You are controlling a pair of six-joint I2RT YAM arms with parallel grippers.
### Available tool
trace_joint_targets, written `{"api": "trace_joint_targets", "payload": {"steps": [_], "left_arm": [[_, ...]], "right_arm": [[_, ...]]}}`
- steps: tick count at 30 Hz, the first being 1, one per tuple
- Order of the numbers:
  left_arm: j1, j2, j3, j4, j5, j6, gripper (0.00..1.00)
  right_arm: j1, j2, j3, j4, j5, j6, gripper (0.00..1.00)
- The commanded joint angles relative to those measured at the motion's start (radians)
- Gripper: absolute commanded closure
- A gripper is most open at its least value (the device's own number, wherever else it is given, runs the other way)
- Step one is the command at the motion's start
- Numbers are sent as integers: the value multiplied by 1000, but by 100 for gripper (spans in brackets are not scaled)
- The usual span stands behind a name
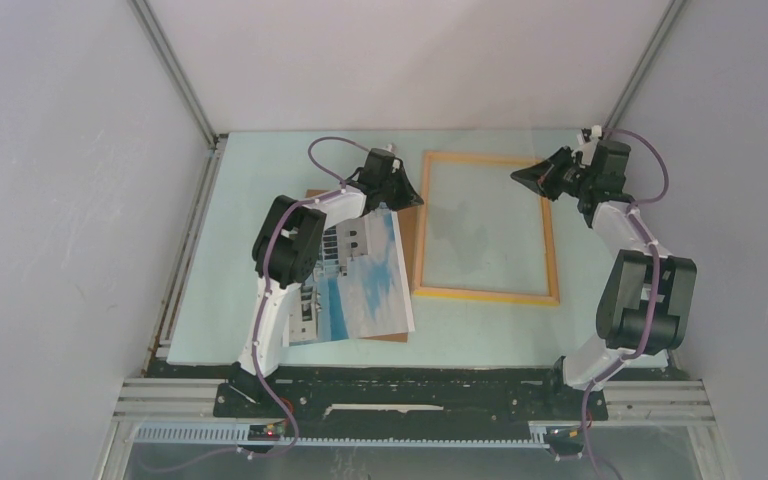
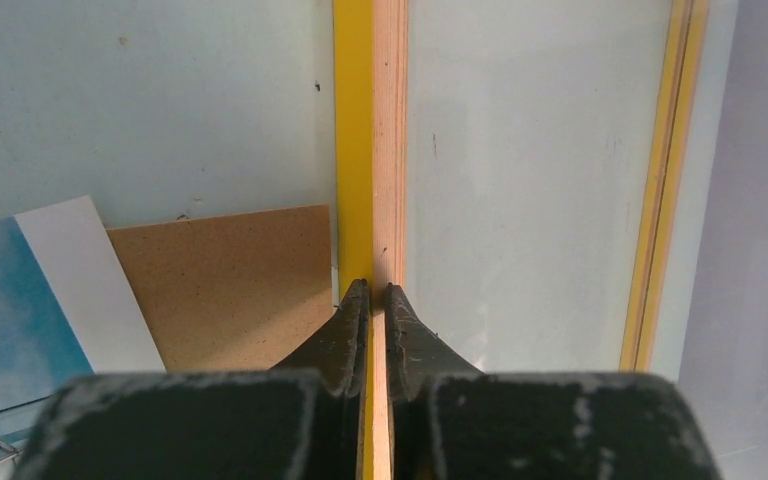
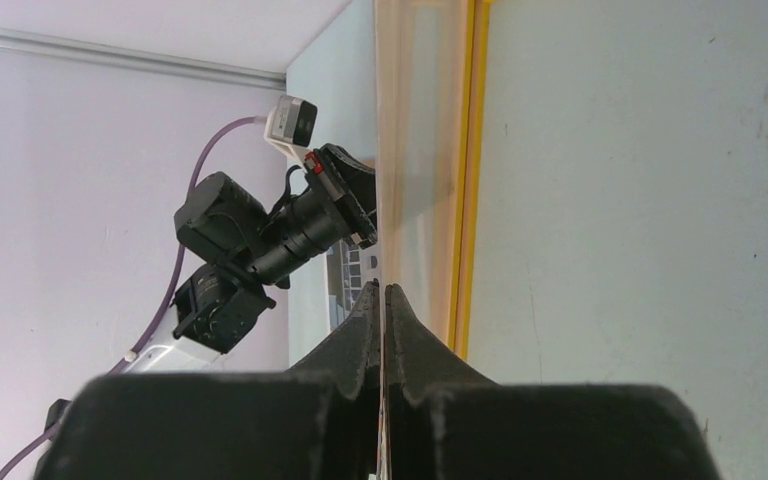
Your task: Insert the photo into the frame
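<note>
Yellow-orange wood is what the left tool is on: in the top view the frame (image 1: 485, 294) lies on the pale tabletop (image 1: 260, 200). The left tool (image 1: 410, 195) is partway down the left rail and the right tool (image 1: 535, 182) well above the frame, on the edge of a clear sheet. The photo (image 1: 365, 285) rests just left of the frame, on a brown backing board (image 1: 409, 232) and partly under the left arm. It is not yet inside the frame.

I judge the step to be holding the frame with the left arm while the right lifts the clear sheet. To do it well, the left arm should hold the frame still while the right moves the sheet, so the pane is not twisted, and the sheet should travel clear of the photo's edge. Both forearms reach forward from their bases, elbows raised and wrists bent inward toward each other.

From the left wrist, the left tool (image 2: 377, 300) is clamped on the rail (image 2: 355, 150), with yellow face and plywood edge running straight out between its fingers. The photo (image 2: 10, 310) and board (image 2: 230, 280) lie to the left.

From the right wrist, the right tool (image 3: 381, 298) is shut on the edge of the clear sheet, above the rail (image 3: 475, 150). The left arm (image 3: 250, 240) shows beyond.
</note>
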Motion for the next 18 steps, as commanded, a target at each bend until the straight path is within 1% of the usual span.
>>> {"api": "trace_joint_targets", "payload": {"steps": [1, 18], "left_arm": [[-9, 30, 48, -19, 21, 0, 100], [-9, 29, 48, -19, 22, -2, 100]], "right_arm": [[3, -3, 6, 69, -23, 1, 100], [1, 53, 10, 101, -33, 9, 100]]}}
